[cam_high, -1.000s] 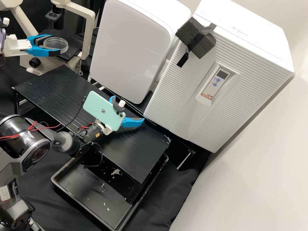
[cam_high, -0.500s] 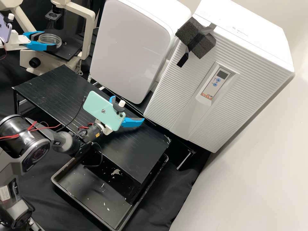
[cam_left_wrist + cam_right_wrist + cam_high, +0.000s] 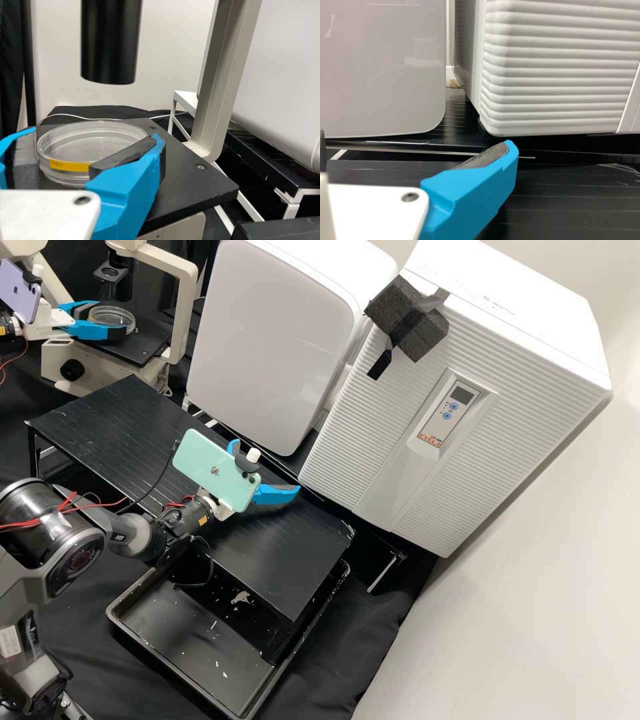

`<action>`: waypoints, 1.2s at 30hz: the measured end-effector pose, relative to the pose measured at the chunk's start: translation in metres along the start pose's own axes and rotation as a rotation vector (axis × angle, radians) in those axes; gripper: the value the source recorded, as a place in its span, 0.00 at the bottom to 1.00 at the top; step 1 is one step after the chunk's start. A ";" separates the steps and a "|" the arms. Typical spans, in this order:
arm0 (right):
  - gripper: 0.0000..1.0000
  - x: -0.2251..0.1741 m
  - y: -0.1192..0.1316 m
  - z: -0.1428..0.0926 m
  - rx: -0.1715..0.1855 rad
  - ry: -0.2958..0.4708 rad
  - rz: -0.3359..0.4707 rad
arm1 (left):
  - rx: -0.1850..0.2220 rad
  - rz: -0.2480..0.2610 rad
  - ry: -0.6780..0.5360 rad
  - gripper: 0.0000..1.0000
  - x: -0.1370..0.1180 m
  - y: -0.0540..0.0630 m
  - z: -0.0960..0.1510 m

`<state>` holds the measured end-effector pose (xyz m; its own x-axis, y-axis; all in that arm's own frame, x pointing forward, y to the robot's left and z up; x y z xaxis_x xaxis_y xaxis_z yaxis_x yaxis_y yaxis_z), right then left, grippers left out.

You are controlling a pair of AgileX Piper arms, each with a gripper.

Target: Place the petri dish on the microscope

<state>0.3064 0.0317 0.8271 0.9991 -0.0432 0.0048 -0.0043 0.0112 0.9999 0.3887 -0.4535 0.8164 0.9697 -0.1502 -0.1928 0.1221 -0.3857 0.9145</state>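
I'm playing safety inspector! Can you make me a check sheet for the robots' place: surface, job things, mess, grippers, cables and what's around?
Surface: black ridged platform, raised on legs.
Job's things: petri dish with a yellow label, at the microscope stage; can't tell whether it touches down.
Clutter: pale flakes in the black tray.
Grippers: left gripper holds the petri dish between its pads; right gripper is open above the platform.
Cables: black cable at the mint-green phone; red wires along an arm.
Surroundings: white ribbed cabinet with a black foam block taped on; glossy-fronted white appliance beside it.
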 end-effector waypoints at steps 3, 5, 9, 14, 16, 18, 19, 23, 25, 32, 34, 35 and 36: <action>1.00 0.000 0.000 0.000 0.000 0.000 0.000 | -0.003 0.006 0.006 0.00 0.005 -0.002 0.001; 1.00 0.000 0.000 0.000 0.000 0.000 0.000 | 0.006 0.009 0.010 0.00 0.007 -0.004 0.001; 1.00 0.000 0.000 0.000 0.000 0.000 0.000 | 0.034 0.018 0.029 0.00 0.014 -0.007 -0.001; 1.00 0.000 0.000 0.000 0.000 0.000 0.000 | 0.060 0.012 0.040 1.00 0.016 -0.011 -0.001; 1.00 0.000 0.000 0.000 0.000 0.000 0.000 | 0.068 0.012 0.043 1.00 0.016 -0.012 -0.001; 1.00 0.000 0.000 0.000 0.000 0.000 0.000 | 0.068 0.023 0.046 1.00 0.016 -0.012 0.000; 1.00 0.000 0.000 0.000 0.000 0.000 0.000 | 0.072 0.023 0.046 1.00 0.017 -0.012 0.001; 1.00 0.000 0.000 0.000 0.000 0.000 0.000 | 0.081 0.023 0.051 1.00 0.016 -0.012 0.001; 1.00 0.000 0.000 0.000 0.000 0.000 0.000 | 0.079 0.025 0.052 1.00 0.016 -0.012 0.001; 1.00 0.000 0.000 0.000 0.000 0.000 0.000 | 0.074 0.041 0.043 1.00 0.013 -0.014 0.001; 1.00 0.000 0.000 0.000 0.000 0.000 0.000 | 0.071 0.040 0.041 1.00 0.011 -0.017 0.001; 1.00 0.000 0.000 0.000 0.000 0.000 0.000 | 0.069 0.041 0.042 1.00 0.009 -0.017 0.001; 1.00 0.000 0.000 0.000 0.000 0.000 0.000 | 0.067 0.040 0.043 1.00 0.006 -0.017 0.002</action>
<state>0.3064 0.0317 0.8271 0.9991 -0.0432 0.0048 -0.0043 0.0112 0.9999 0.3922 -0.4498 0.7993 0.9819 -0.1282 -0.1395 0.0697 -0.4404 0.8951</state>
